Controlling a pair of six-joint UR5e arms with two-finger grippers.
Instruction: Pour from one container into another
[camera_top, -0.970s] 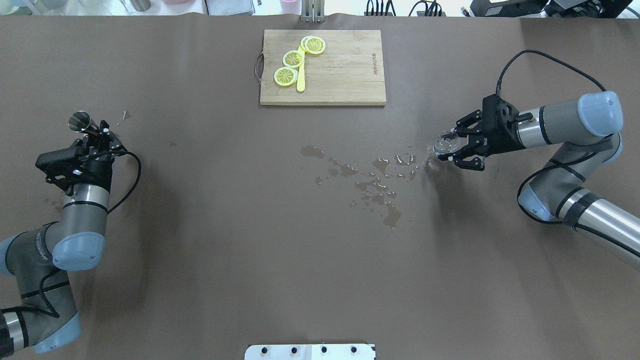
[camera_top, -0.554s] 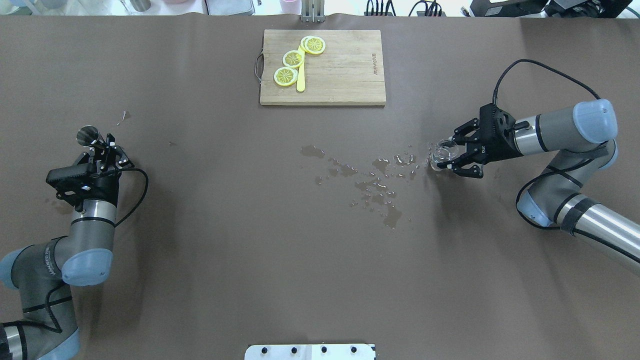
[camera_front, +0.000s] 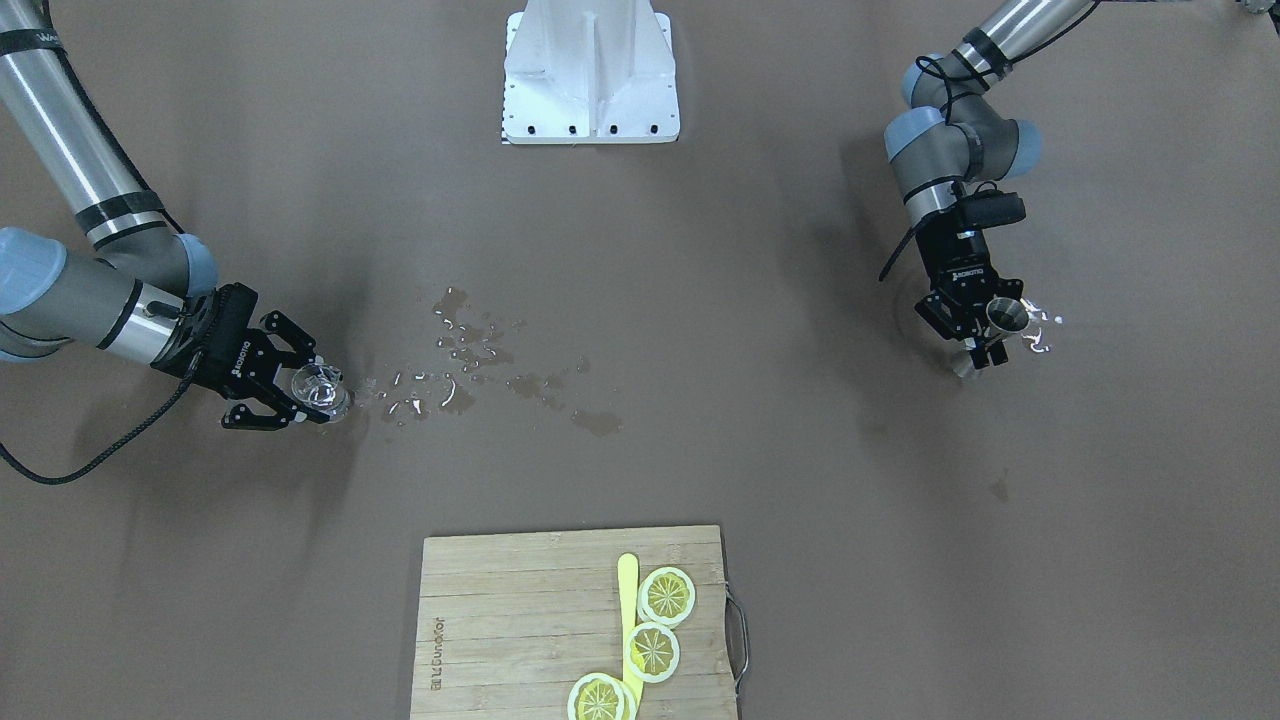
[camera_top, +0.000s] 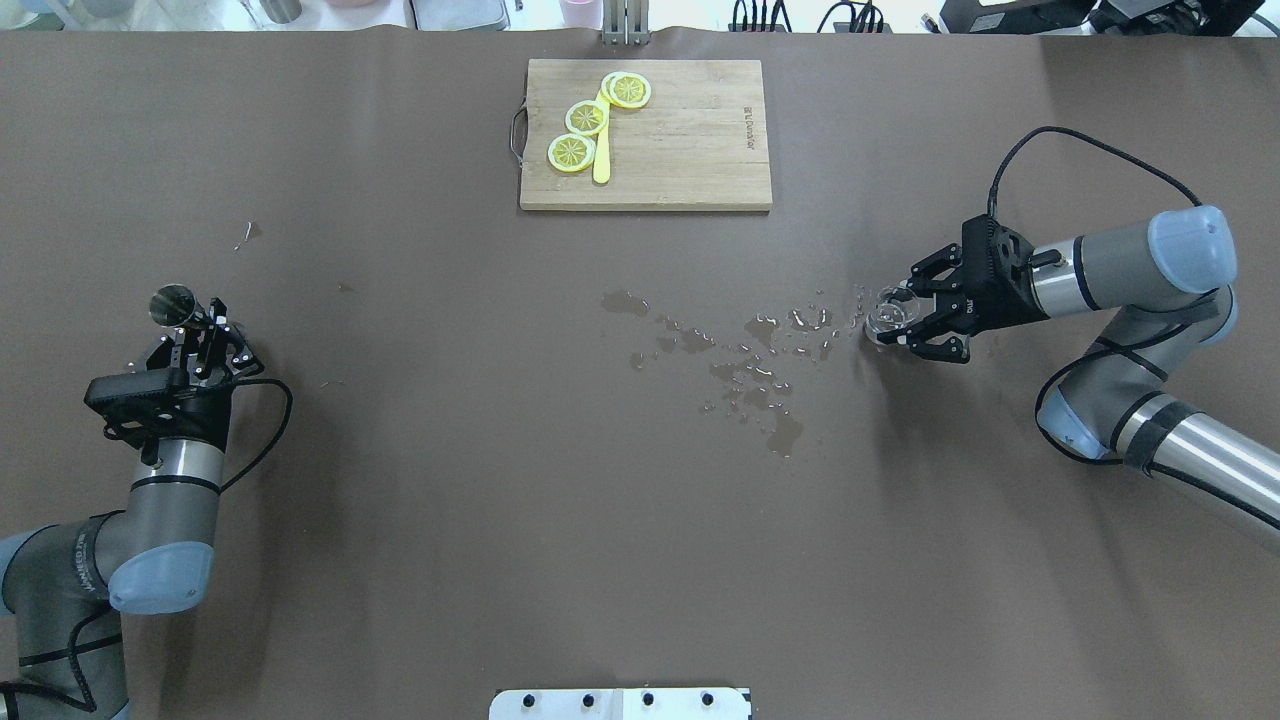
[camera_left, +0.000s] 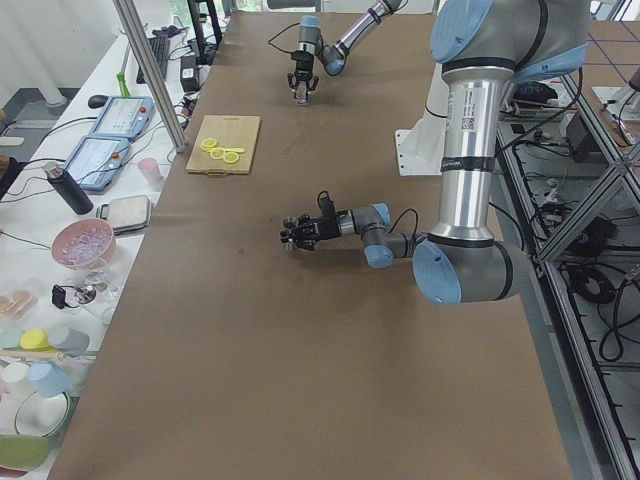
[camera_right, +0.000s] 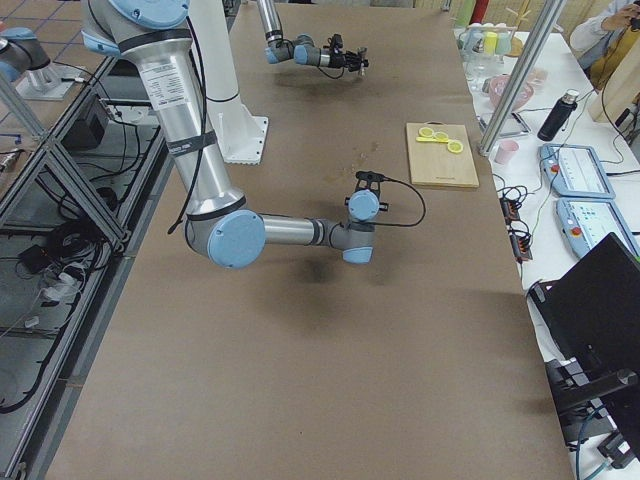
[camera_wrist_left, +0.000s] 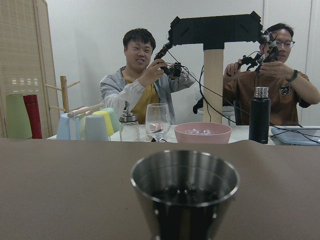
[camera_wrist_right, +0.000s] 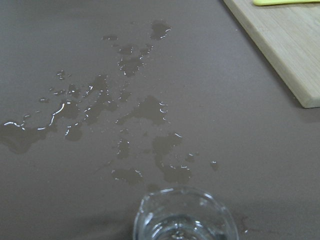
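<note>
My left gripper (camera_top: 196, 328) is shut on the small steel jigger (camera_top: 172, 305), which it holds upright at the table's left side. The jigger's open mouth (camera_wrist_left: 185, 177) fills the bottom of the left wrist view, dark inside. In the front-facing view the jigger (camera_front: 1005, 315) sits at the left gripper (camera_front: 985, 340). My right gripper (camera_top: 900, 318) is shut on the small clear glass (camera_top: 884, 316), low over the table at the right end of the spill. The glass (camera_front: 322, 388) stands upright, and its rim (camera_wrist_right: 182, 217) shows a little liquid.
Spilled water (camera_top: 760, 370) spreads over the brown table's middle. A wooden cutting board (camera_top: 690, 140) with lemon slices (camera_top: 586, 117) and a yellow knife lies at the far edge. Beyond the table are operators, cups, a pink bowl (camera_wrist_left: 202, 132) and a black bottle.
The left arm has drawn back toward the robot with the jigger, staying upright. The right gripper has sunk and shifted slightly with the glass, close to the table.
</note>
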